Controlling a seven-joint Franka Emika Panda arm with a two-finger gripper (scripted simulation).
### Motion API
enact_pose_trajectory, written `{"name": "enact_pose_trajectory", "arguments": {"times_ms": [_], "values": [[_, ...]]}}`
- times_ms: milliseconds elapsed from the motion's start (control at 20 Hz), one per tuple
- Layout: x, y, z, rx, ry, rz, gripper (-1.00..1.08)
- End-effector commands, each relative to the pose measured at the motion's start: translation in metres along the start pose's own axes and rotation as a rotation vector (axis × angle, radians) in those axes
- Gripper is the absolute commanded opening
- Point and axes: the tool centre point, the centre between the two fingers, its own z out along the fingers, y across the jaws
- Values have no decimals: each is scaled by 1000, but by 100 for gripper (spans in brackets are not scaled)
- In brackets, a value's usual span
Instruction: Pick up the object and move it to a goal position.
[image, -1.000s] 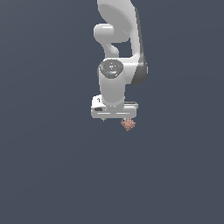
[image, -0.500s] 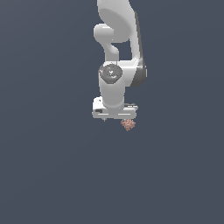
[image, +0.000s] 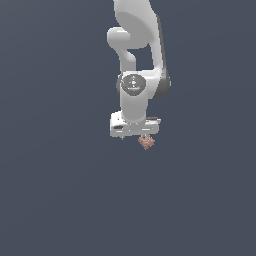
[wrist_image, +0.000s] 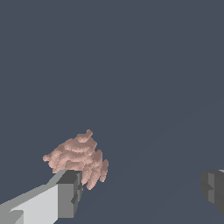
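Pinkish-brown blob (wrist_image: 78, 158) sits beside one fingertip of the spread, empty gripper (wrist_image: 140, 192), so centring before closing seems next

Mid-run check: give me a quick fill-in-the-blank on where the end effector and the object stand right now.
1. The end effector has its fingers spread ____.
2. In the wrist view the object lies beside one ____, not centred in the gap.
3. The object's colour is ____.
4. In the exterior view the object shows just ____ the white end effector.

Missing words: open; finger; pinkish-brown; below
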Motion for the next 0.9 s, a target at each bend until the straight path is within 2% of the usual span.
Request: {"name": "enact_pose_trajectory", "arguments": {"times_ms": [0, 450, 850], "values": [[-3, -9, 5, -9, 7, -62, 100], [-18, -51, 27, -49, 43, -362, 100], [-27, -69, 35, -62, 58, -489, 100]]}}
